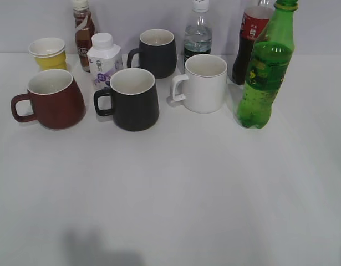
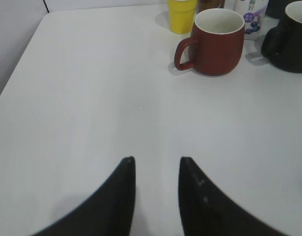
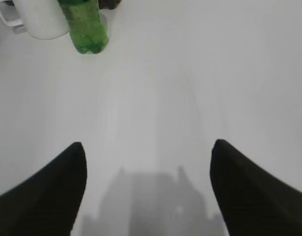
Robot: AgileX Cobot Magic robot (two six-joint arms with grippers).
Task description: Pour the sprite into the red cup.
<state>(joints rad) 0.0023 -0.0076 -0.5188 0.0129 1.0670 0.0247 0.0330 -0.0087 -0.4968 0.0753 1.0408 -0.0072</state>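
Note:
The sprite (image 1: 265, 72), a tall green bottle, stands upright at the right of the white table; its base shows in the right wrist view (image 3: 87, 27). The red cup (image 1: 55, 100) stands at the left with its handle to the left; it also shows in the left wrist view (image 2: 217, 42). My left gripper (image 2: 156, 160) is open and empty over bare table, well short of the red cup. My right gripper (image 3: 148, 145) is wide open and empty over bare table, well short of the sprite. Neither gripper shows in the exterior view.
Two black mugs (image 1: 132, 100) (image 1: 156, 52), a white mug (image 1: 203, 83), a yellow paper cup (image 1: 48, 52), a small white milk bottle (image 1: 103, 58), a brown bottle (image 1: 83, 30), a clear water bottle (image 1: 199, 30) and a cola bottle (image 1: 249, 39) stand around. The table's left edge (image 2: 18, 64) is near.

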